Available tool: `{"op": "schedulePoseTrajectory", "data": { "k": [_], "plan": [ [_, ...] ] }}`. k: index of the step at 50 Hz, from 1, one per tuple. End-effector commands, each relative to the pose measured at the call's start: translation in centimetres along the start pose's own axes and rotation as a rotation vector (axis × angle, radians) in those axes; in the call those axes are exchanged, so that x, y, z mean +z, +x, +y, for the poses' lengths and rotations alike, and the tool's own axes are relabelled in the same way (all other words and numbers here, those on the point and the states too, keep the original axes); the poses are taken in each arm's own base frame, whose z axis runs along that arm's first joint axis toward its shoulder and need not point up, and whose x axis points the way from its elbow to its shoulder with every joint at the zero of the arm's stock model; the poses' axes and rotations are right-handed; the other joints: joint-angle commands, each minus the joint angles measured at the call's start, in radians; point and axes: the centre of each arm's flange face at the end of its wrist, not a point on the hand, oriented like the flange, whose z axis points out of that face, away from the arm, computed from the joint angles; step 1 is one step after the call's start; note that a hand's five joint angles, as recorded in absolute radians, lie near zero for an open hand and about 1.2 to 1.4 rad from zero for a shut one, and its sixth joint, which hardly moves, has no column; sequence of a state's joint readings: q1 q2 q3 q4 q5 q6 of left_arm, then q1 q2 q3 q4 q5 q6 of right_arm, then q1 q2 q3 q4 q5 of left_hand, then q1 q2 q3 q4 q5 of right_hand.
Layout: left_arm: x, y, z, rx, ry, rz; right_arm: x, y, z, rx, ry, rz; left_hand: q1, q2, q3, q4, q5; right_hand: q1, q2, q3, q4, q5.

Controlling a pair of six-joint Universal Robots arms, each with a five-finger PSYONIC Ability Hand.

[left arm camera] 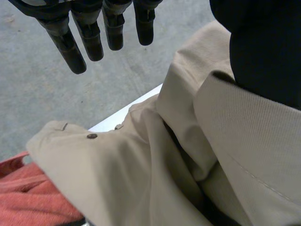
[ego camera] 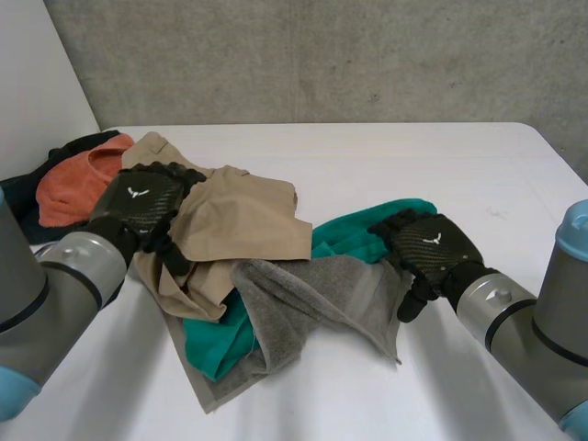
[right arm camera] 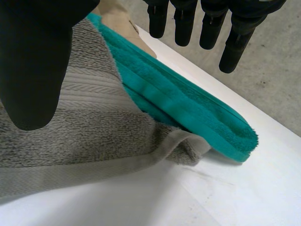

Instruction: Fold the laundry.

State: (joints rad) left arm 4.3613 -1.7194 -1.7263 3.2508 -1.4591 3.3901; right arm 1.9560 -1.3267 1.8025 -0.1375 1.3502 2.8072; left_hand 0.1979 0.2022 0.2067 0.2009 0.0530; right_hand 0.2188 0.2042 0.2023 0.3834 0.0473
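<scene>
A heap of laundry lies mid-table: tan trousers (ego camera: 234,220) on top at the left, a grey towel (ego camera: 322,294) in front, a teal towel (ego camera: 354,234) beneath both. My left hand (ego camera: 138,209) hovers over the left side of the tan trousers (left arm camera: 155,179), fingers (left arm camera: 89,35) straight and apart from the thumb, holding nothing. My right hand (ego camera: 430,246) hangs over the right end of the grey towel (right arm camera: 84,136) and the teal towel (right arm camera: 188,113). Its fingers (right arm camera: 207,28) are straight, its thumb (right arm camera: 33,61) stands above the grey towel, and no cloth is gripped.
An orange-red cloth (ego camera: 78,184) on a dark garment (ego camera: 23,197) lies at the table's left edge, touching the trousers; the orange-red cloth (left arm camera: 33,197) also lies beside the tan trousers. Bare white table (ego camera: 441,156) spreads behind, right and in front of the heap.
</scene>
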Motion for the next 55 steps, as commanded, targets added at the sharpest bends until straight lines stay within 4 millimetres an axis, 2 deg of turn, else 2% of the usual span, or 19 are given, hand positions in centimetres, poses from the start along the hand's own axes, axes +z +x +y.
{"op": "schedulePoseTrajectory", "data": {
  "k": [1, 7, 10, 11, 12, 13, 14, 18, 19, 21, 22, 25, 26, 30, 34, 38, 42, 49, 55],
  "plan": [
    [3.1, 0.2, 1.8, 0.043, -0.032, 0.085, 0.0, -0.5, 0.2, -0.012, -0.001, 0.014, -0.023, -0.028, -0.032, -0.026, -0.053, -0.044, -0.03, -0.028, -0.209, -0.047],
    [6.4, -1.0, 4.3, 0.073, -0.085, 0.074, 0.1, -0.1, 0.4, -0.02, -0.001, 0.029, 0.008, 0.004, -0.001, 0.005, -0.021, -0.044, -0.03, -0.028, -0.209, -0.047],
    [7.6, -1.7, 4.8, 0.088, -0.096, 0.048, 0.3, 0.0, 0.6, -0.026, -0.004, 0.033, 0.463, 0.459, 0.454, 0.46, 0.433, -0.044, -0.03, -0.028, -0.209, -0.047],
    [8.3, -2.5, 4.9, 0.094, -0.095, 0.016, 0.3, 0.1, 0.7, -0.03, -0.006, 0.037, 0.851, 0.847, 0.842, 0.848, 0.822, -0.044, -0.03, -0.028, -0.209, -0.047],
    [8.6, -2.9, 4.7, 0.095, -0.09, -0.002, 0.4, 0.1, 0.8, -0.032, -0.01, 0.037, 1.05, 1.046, 1.041, 1.047, 1.02, -0.044, -0.03, -0.028, -0.209, -0.047],
    [8.8, -3.3, 4.5, 0.095, -0.084, -0.023, 0.4, 0.1, 0.9, -0.035, -0.012, 0.035, 1.197, 1.193, 1.188, 1.194, 1.167, -0.044, -0.03, -0.028, -0.209, -0.047],
    [9.1, -3.8, 4.2, 0.096, -0.074, -0.045, 0.4, 0.1, 0.9, -0.036, -0.012, 0.035, 1.198, 1.194, 1.19, 1.195, 1.169, -0.044, -0.03, -0.028, -0.209, -0.047],
    [10.4, -7.9, 1.7, 0.097, 0.017, -0.221, 0.5, -0.1, 0.9, -0.04, -0.006, 0.027, 1.198, 1.194, 1.19, 1.195, 1.169, -0.044, -0.03, -0.028, -0.209, -0.047],
    [10.9, -10.6, 0.2, 0.093, 0.079, -0.33, 0.5, -0.1, 0.9, -0.042, -0.003, 0.025, 1.198, 1.194, 1.19, 1.195, 1.169, -0.044, -0.03, -0.028, -0.209, -0.047],
    [11.2, -13.2, -1.3, 0.096, 0.141, -0.424, 0.5, -0.1, 0.8, -0.042, 0.002, 0.026, 1.198, 1.194, 1.19, 1.195, 1.169, -0.044, -0.03, -0.028, -0.209, -0.047],
    [11.4, -16.0, -2.8, 0.102, 0.201, -0.512, 0.6, -0.1, 0.7, -0.043, 0.007, 0.026, 1.198, 1.194, 1.19, 1.195, 1.169, -0.044, -0.03, -0.028, -0.209, -0.047],
    [11.4, -20.0, -4.5, 0.118, 0.27, -0.611, 0.6, -0.3, 0.6, -0.048, 0.008, 0.022, 1.198, 1.194, 1.19, 1.195, 1.169, -0.044, -0.03, -0.028, -0.209, -0.047],
    [11.5, -22.3, -4.7, 0.124, 0.286, -0.662, 0.6, -0.3, 0.7, -0.047, 0.007, 0.02, 1.198, 1.194, 1.19, 1.195, 1.169, -0.044, -0.03, -0.028, -0.209, -0.047],
    [11.9, -26.8, -4.1, 0.139, 0.279, -0.748, 0.6, -0.5, 0.8, -0.049, 0.004, 0.014, 1.198, 1.194, 1.19, 1.195, 1.169, -0.044, -0.03, -0.028, -0.209, -0.047],
    [12.8, -28.8, -1.3, 0.142, 0.191, -0.758, 0.6, -0.7, 0.8, -0.05, 0.002, 0.01, 1.198, 1.194, 1.19, 1.195, 1.169, -0.044, -0.03, -0.028, -0.209, -0.047],
    [13.5, -28.3, 1.8, 0.113, 0.09, -0.697, 0.8, -0.8, 1.1, -0.049, -0.005, 0.008, 1.167, 1.162, 1.158, 1.164, 1.137, -0.044, -0.03, -0.028, -0.209, -0.047],
    [13.4, -25.8, 3.3, 0.096, 0.02, -0.585, 0.9, -0.7, 1.0, -0.05, -0.003, 0.009, -0.023, -0.028, -0.032, -0.026, -0.053, -0.044, -0.03, -0.028, -0.209, -0.047],
    [11.4, -22.2, 1.6, 0.104, 0.051, -0.478, 0.8, -0.6, 0.7, -0.049, 0.005, 0.015, -0.023, -0.028, -0.032, -0.026, -0.053, -0.044, -0.03, -0.028, -0.209, -0.047],
    [8.2, -18.1, -1.1, 0.099, 0.12, -0.409, 0.6, -0.5, 0.5, -0.046, 0.008, 0.019, -0.023, -0.028, -0.032, -0.026, -0.053, -0.044, -0.03, -0.028, -0.209, -0.047]
  ]
}}
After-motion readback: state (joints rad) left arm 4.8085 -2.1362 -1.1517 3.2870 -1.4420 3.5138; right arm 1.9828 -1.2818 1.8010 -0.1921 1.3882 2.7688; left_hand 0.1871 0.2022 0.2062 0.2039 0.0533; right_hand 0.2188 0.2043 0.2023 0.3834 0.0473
